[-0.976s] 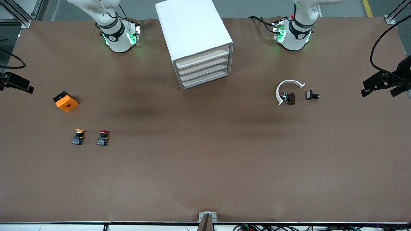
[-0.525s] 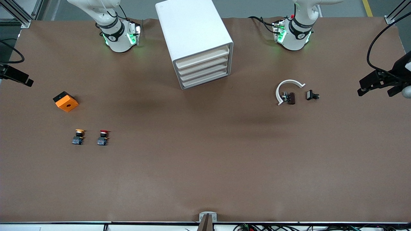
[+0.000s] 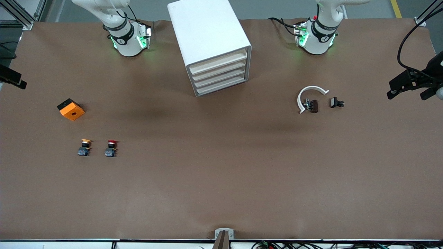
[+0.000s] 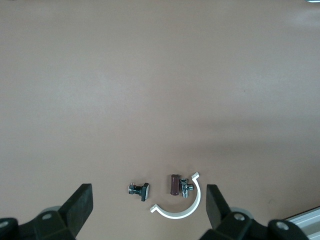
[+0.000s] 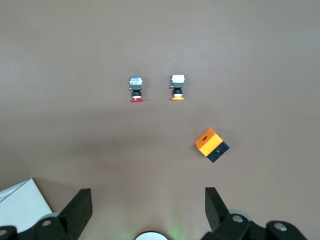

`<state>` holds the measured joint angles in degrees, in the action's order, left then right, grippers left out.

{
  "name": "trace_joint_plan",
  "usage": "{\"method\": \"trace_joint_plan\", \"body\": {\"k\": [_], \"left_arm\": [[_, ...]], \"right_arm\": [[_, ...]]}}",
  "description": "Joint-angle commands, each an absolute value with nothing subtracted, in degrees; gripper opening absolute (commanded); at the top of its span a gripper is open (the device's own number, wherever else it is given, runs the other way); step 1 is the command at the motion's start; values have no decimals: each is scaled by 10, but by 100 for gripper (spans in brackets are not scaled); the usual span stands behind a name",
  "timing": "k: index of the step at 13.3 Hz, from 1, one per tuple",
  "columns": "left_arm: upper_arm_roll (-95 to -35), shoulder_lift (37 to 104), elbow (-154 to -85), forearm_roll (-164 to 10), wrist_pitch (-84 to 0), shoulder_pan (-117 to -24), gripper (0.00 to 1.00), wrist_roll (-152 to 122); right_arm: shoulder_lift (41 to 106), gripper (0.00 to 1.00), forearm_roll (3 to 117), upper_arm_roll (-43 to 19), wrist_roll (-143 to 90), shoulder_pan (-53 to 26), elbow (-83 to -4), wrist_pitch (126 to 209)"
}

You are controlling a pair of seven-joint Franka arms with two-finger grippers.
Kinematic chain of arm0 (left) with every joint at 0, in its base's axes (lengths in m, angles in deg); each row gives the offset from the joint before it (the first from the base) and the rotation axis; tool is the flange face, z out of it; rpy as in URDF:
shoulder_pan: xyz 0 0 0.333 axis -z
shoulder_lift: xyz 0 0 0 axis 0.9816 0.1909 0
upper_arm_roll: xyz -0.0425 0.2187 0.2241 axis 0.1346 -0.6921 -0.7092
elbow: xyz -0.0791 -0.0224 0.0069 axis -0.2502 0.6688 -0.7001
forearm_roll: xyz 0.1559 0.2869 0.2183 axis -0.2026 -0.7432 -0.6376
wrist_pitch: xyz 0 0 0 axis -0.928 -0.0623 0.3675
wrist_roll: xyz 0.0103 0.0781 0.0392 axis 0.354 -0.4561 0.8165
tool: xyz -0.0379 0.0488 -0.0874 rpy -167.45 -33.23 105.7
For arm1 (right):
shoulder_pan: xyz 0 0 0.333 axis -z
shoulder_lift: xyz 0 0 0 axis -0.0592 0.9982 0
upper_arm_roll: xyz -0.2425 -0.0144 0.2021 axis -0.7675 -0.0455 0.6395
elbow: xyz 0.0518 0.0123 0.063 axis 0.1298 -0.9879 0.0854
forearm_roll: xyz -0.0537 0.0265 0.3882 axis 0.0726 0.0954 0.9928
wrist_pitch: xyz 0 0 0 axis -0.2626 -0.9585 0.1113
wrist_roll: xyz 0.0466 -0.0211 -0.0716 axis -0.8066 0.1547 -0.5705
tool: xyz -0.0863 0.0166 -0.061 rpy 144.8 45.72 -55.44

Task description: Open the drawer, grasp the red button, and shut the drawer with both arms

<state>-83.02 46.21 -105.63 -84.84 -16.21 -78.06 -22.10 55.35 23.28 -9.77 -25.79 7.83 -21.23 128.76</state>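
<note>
The white cabinet (image 3: 207, 38) stands between the two arm bases, and each stacked cream drawer (image 3: 219, 74) in it is pushed in. The red-capped button (image 3: 111, 148) stands on the table toward the right arm's end, also seen in the right wrist view (image 5: 136, 89). My right gripper (image 3: 14, 80) hangs open high over that end's edge, with nothing between its fingers (image 5: 80, 207). My left gripper (image 3: 406, 97) hangs open over the left arm's end, its fingers (image 4: 80, 205) empty above some small parts.
An orange-yellow-capped button (image 3: 84, 147) stands beside the red one. An orange cube (image 3: 71, 109) lies farther from the front camera than both. Toward the left arm's end lie a white arc clip (image 3: 309, 95), a brown part (image 3: 314, 105) and a small black part (image 3: 336, 102).
The right gripper has drifted toward the robots' side of the table and partly out of the front view. The left gripper has shifted slightly. Nothing on the table has moved.
</note>
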Motion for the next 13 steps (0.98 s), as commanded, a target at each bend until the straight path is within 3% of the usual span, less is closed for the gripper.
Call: {"method": "trace_joint_plan", "body": {"k": [1,13], "left_arm": [[-827,462,-1046,-856,-148,-782,100,-220],[-826,463,-1048,-856,-148,-782,100,-220]], "right_arm": [[517,100,257,-115,-295,74,-257,1292],[475,100,206,-93,-296,61,-298,1310]]}}
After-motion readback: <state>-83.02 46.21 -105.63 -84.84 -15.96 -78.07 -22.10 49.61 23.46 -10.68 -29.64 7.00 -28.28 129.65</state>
